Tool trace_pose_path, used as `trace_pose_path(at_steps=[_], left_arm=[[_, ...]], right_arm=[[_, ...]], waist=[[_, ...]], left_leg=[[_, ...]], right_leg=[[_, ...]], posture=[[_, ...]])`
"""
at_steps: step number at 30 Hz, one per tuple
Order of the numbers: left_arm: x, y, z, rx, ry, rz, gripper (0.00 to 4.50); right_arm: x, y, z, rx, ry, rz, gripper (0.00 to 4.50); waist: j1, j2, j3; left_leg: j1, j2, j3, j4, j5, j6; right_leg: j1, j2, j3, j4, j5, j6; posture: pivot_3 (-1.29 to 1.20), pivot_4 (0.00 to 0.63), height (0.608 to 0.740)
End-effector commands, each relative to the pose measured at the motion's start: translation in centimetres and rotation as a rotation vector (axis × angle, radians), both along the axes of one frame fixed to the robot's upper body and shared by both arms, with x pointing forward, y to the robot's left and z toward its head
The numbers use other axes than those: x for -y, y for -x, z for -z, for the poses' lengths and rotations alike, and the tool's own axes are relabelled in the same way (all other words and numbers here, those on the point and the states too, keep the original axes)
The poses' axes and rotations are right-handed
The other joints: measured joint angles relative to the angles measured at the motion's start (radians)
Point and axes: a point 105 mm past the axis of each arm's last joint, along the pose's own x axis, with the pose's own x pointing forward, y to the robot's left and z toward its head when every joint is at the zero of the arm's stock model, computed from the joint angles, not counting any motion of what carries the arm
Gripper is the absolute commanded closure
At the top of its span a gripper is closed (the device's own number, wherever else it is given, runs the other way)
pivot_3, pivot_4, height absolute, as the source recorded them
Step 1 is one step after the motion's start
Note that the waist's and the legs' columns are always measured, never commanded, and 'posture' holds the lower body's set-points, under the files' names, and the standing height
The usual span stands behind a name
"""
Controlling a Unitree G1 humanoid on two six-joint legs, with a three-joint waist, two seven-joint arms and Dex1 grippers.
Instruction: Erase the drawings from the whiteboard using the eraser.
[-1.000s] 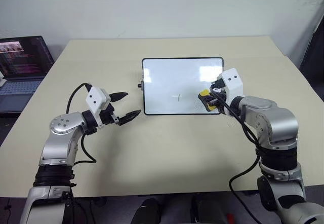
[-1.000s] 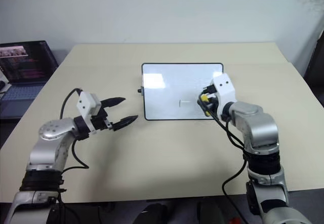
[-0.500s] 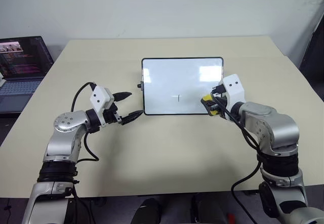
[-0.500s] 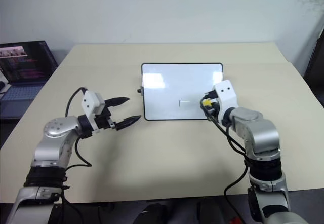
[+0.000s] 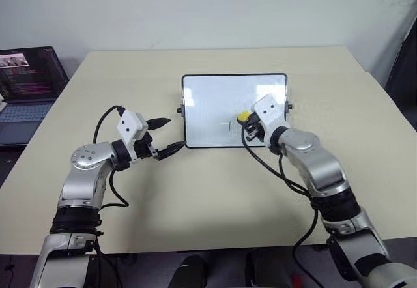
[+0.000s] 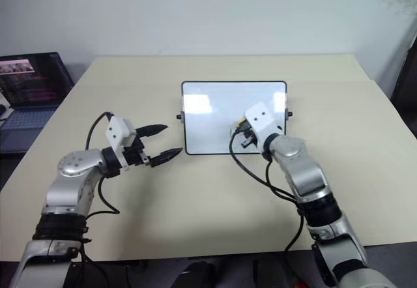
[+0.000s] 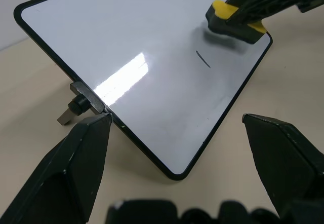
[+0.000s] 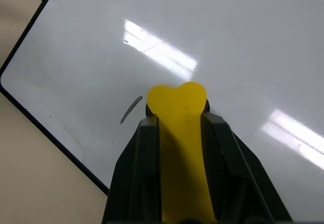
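Note:
The whiteboard stands tilted in the middle of the table. Of the drawings, one short black stroke shows near its front edge, also seen as a thin stroke in the right wrist view. My right gripper is shut on the yellow eraser, whose tip hangs low over the board just right of the stroke; I cannot tell whether it touches. My left gripper stands open with nothing in it, just off the board's front left corner, by the side knob.
An open laptop stands at the table's far left edge. Bare beige table stretches in front of the board and on both sides of it. A wall rises behind the table.
My right gripper has swung left across the board with the eraser, from the front right corner to just beside the stroke, and its wrist has rolled. The left gripper has kept its place.

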Motion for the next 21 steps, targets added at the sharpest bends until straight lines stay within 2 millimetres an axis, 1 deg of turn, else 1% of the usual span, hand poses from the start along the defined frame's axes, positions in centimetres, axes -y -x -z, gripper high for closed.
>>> trace_pose_path(at_steps=[1,6,12,15,17,18,20,21], left_arm=[[-0.2,0.2,-1.3,0.059,-0.016,-0.003,0.0],[-0.2,0.5,-1.3,0.059,-0.018,-0.006,0.0],[-0.3,0.7,-1.2,0.062,-0.019,-0.012,0.0],[-0.4,0.8,-1.2,0.063,-0.019,-0.017,0.0],[-0.5,0.8,-1.2,0.063,-0.021,-0.021,0.0],[-0.6,0.8,-1.3,0.065,-0.021,-0.025,0.0],[-0.7,1.0,-1.4,0.069,-0.022,-0.033,0.0],[-0.8,1.0,-1.4,0.07,-0.022,-0.035,0.0]], right_arm=[[-0.2,-1.3,-2.1,0.096,0.025,0.004,3.64],[-0.2,-2.6,-2.1,0.114,0.07,0.033,3.64],[-0.6,-3.1,-2.1,0.123,0.07,0.034,3.64],[-0.9,-3.0,-1.7,0.122,0.082,0.026,3.64],[-1.2,-2.8,-1.0,0.106,0.094,0.015,3.64],[-1.7,-2.6,-0.4,0.1,0.11,-0.006,3.64],[-2.6,-2.0,1.8,0.053,0.161,-0.041,3.64],[-2.8,-1.8,2.6,0.04,0.182,-0.053,3.64]], waist=[[0.0,0.0,0.0],[-0.002,0.0,0.0],[-0.004,0.0,0.0],[-0.009,0.0,0.0],[-0.012,0.0,0.0],[-0.013,0.0,0.0],[-0.017,0.0,0.0],[-0.02,0.0,0.0]], left_leg=[[0.0,0.0,0.0,0.0,0.0,0.0],[0.0,0.0,0.0,0.0,0.0,0.0],[0.002,0.0,0.0,0.0,0.0,0.0],[0.004,0.0,0.0,0.0,0.0,0.0],[0.004,0.0,0.0,0.0,0.0,0.0],[0.004,0.0,0.0,0.0,0.0,0.0],[0.004,0.0,0.0,0.0,0.0,0.0],[0.004,0.0,0.0,0.0,0.0,0.0]], right_leg=[[0.0,0.0,0.0,0.0,0.0,0.0],[0.0,0.0,0.0,0.0,0.0,0.0],[0.001,0.0,0.001,0.002,0.0,0.0],[0.001,0.0,0.002,0.004,0.0,0.0],[0.001,0.001,0.001,0.004,0.0,0.0],[0.001,0.001,0.001,0.004,0.0,0.0],[0.001,0.001,0.001,0.004,0.0,0.0],[0.001,0.001,0.002,0.004,0.0,0.0]], posture=[[0.0,0.15,0.74],[0.0,0.15,0.74],[0.0,0.15,0.74],[0.0,0.15,0.74],[0.0,0.15,0.74],[0.0,0.15,0.74],[0.0,0.15,0.74],[0.0,0.15,0.74]])
